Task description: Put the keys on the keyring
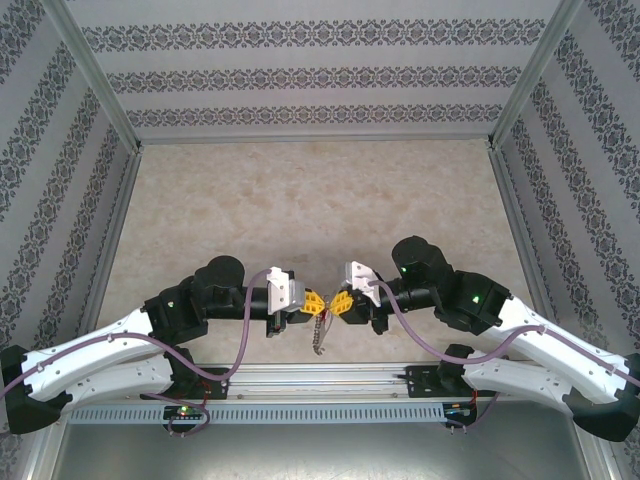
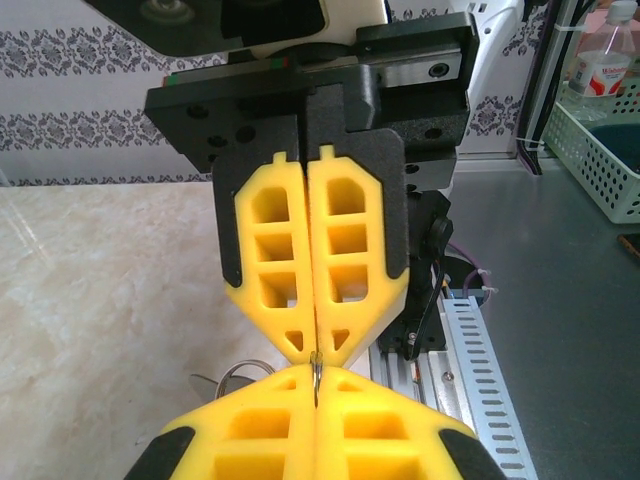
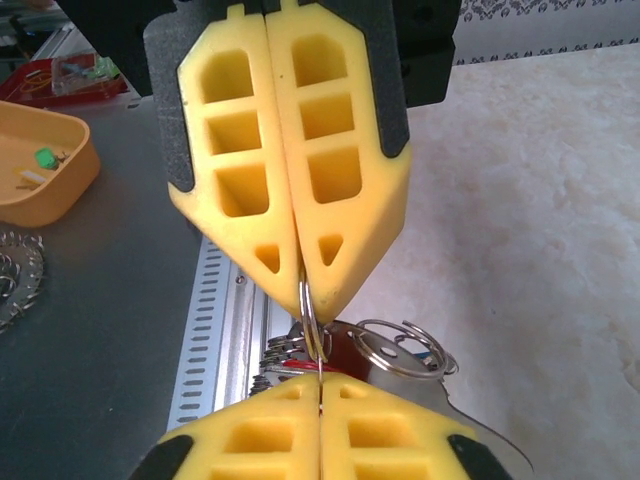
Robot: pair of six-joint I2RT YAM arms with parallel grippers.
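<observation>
The yellow-fingered left gripper (image 3: 300, 282) and right gripper (image 3: 320, 396) clench tip to tip on the thin silvery wire keyring (image 3: 310, 315), held aloft over the beige marbled table's (image 1: 300, 200) near edge. Uneven pulling could slip it free, dropping the coiled split ring (image 3: 400, 345) hanging beside it.

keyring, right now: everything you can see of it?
The keyring is a thin silvery metal loop, seen edge-on in the right wrist view. The shut left gripper pinches one end, the shut right gripper the other. A split ring and a dangling chain sit close beside it; whether they are linked is unclear.
</observation>
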